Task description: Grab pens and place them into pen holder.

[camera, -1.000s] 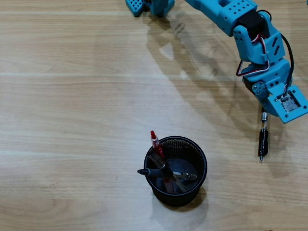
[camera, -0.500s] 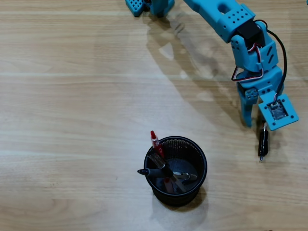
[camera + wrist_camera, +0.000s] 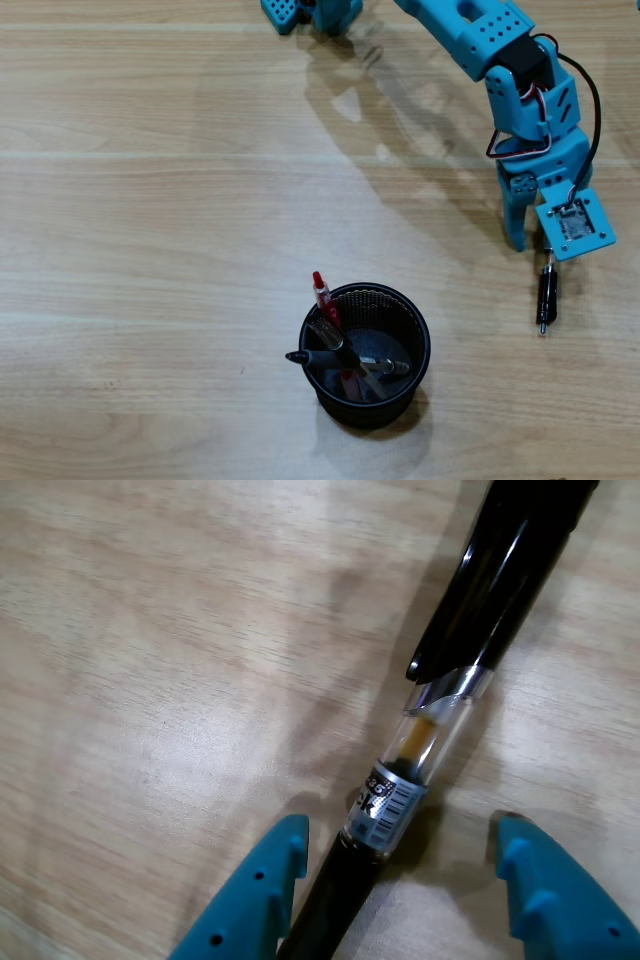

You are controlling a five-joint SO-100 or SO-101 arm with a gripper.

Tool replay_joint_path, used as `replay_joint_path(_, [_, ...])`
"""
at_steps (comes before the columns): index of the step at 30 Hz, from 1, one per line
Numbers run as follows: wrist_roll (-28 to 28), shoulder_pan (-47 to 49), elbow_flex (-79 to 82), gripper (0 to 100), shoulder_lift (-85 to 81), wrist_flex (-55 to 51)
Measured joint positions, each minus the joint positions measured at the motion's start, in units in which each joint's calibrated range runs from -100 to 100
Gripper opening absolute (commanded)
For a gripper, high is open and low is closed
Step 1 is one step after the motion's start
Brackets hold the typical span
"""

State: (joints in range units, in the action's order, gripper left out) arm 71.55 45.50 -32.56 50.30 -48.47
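Observation:
A clear pen with a black cap [image 3: 546,296] lies on the wooden table at the right of the overhead view. My blue gripper [image 3: 530,243] hovers over its upper end. In the wrist view that pen [image 3: 420,750] runs between my two blue fingers, close to the left fingertip [image 3: 285,842] and apart from the right one [image 3: 515,845]. The gripper [image 3: 400,842] is open and holds nothing. The black mesh pen holder [image 3: 412,322] stands low in the middle and contains three pens, among them a red and clear pen [image 3: 322,297] sticking out at its upper left.
The blue arm [image 3: 470,40] reaches down from its base [image 3: 310,12] at the top edge. Bare wooden table [image 3: 150,250] surrounds the holder on every side.
My gripper has moved left and lowered over the pen's upper end, with its fingers now astride the pen. The pen and the holder have not moved.

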Motion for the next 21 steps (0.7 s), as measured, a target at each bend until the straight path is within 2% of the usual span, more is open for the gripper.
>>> replay_joint_path(4, [0.00, 0.10, 0.27, 20, 0.17, 0.00])
replay_joint_path(10, [0.05, -0.38, 0.35, 5, 0.25, 0.00])
replay_joint_path(21, [0.47, 0.67, 0.89, 4, 0.59, 0.09])
